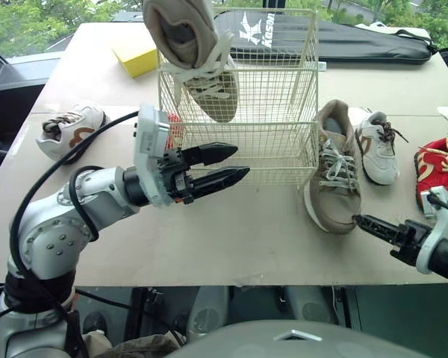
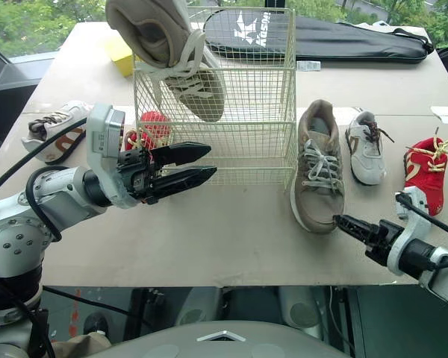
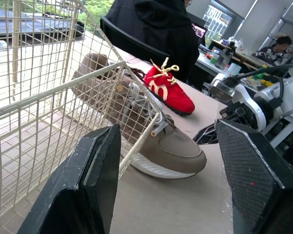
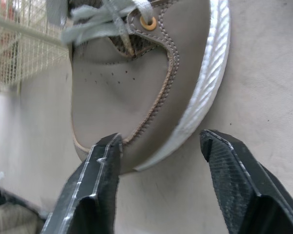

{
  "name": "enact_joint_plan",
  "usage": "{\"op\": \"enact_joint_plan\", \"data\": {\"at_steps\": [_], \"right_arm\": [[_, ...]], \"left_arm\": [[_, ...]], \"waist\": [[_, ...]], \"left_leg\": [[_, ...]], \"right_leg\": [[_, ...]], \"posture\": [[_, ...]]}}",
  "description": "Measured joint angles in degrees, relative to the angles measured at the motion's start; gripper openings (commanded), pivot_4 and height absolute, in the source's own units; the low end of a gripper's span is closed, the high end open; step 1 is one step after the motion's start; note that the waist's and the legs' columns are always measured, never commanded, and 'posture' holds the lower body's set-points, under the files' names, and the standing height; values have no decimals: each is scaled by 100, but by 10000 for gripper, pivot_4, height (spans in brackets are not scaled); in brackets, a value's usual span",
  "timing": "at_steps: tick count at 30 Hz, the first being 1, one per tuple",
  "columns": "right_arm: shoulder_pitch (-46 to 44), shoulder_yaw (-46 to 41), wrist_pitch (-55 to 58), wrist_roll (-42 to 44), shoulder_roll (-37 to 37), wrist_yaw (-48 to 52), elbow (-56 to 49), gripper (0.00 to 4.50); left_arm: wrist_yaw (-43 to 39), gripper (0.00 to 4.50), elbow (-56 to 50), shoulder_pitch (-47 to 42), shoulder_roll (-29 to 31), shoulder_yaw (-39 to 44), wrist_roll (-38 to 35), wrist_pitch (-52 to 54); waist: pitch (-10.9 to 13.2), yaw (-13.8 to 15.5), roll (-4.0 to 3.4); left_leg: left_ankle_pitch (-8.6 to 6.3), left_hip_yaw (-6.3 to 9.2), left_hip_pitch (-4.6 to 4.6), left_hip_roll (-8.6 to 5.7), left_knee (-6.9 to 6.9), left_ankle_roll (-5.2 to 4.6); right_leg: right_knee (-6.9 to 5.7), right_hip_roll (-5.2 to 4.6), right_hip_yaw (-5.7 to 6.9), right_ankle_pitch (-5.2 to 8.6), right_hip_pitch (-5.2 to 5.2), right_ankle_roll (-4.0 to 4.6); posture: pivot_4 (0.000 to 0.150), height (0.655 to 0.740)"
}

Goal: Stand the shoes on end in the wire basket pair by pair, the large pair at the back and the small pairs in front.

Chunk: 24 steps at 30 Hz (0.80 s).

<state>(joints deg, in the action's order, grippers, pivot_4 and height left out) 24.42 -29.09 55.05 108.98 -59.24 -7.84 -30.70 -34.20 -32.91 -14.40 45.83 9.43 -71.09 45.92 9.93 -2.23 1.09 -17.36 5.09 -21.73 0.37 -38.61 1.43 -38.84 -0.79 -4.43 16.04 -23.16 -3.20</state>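
Observation:
The wire basket (image 1: 284,142) stands mid-table. One large tan shoe (image 1: 190,45) stands on end in its back left corner, heel up above the rim. Its mate (image 1: 334,171) lies flat on the table just right of the basket. A small white shoe (image 1: 377,149) and a small red shoe (image 1: 433,168) lie further right. Another small white shoe (image 1: 69,130) lies at the left, and a second red shoe (image 2: 151,127) sits by the basket's left side. My left gripper (image 1: 241,161) is open, just in front of the basket. My right gripper (image 4: 161,136) is open at the lying tan shoe's toe.
A long black bag (image 1: 358,37) lies along the table's far edge, with a yellow block (image 1: 137,58) at the back left. A person in black (image 3: 156,29) sits beyond the table's right side. The near table edge (image 1: 231,282) runs close under both arms.

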Motion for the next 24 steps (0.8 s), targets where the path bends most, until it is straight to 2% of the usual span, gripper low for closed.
{"op": "enact_joint_plan", "data": {"at_steps": [4,7,14,19,24], "right_arm": [[-907,168,427,-674,-684,1033,873,22357],[-1720,709,624,-987,-724,1452,1332,22357],[-3036,1605,1089,-1210,-480,1752,2058,22357],[-3717,2018,1335,-1762,-140,1836,2273,22357],[-4187,2234,1543,-2352,263,1796,2381,22357]], "left_arm": [[-12,34032,-2,-14,-13,-7,6,12],[-32,34032,-8,-37,-15,-25,6,23],[195,34032,-89,121,-11,125,-35,47],[345,34032,-308,302,8,235,-156,54],[94,34032,-477,580,419,470,-536,220]], "waist": [[-3,1,6],[-3,6,7],[-3,21,7],[-9,-30,16],[-23,-73,40]], "left_leg": [[0,1,1,2,-9,0],[0,5,-4,1,-10,0],[-3,7,-9,1,-14,-4],[-3,1,-1,4,-17,-4],[-3,-2,14,23,-21,-4]], "right_leg": [[-2,2,3,0,2,0],[-2,-1,9,-1,3,1],[-2,-8,17,-1,2,1],[-6,-7,13,-2,3,1],[-10,14,9,-10,9,13]], "posture": [[1500,7400],[1500,7400],[1500,7400],[1500,7400],[1500,7400]]}}
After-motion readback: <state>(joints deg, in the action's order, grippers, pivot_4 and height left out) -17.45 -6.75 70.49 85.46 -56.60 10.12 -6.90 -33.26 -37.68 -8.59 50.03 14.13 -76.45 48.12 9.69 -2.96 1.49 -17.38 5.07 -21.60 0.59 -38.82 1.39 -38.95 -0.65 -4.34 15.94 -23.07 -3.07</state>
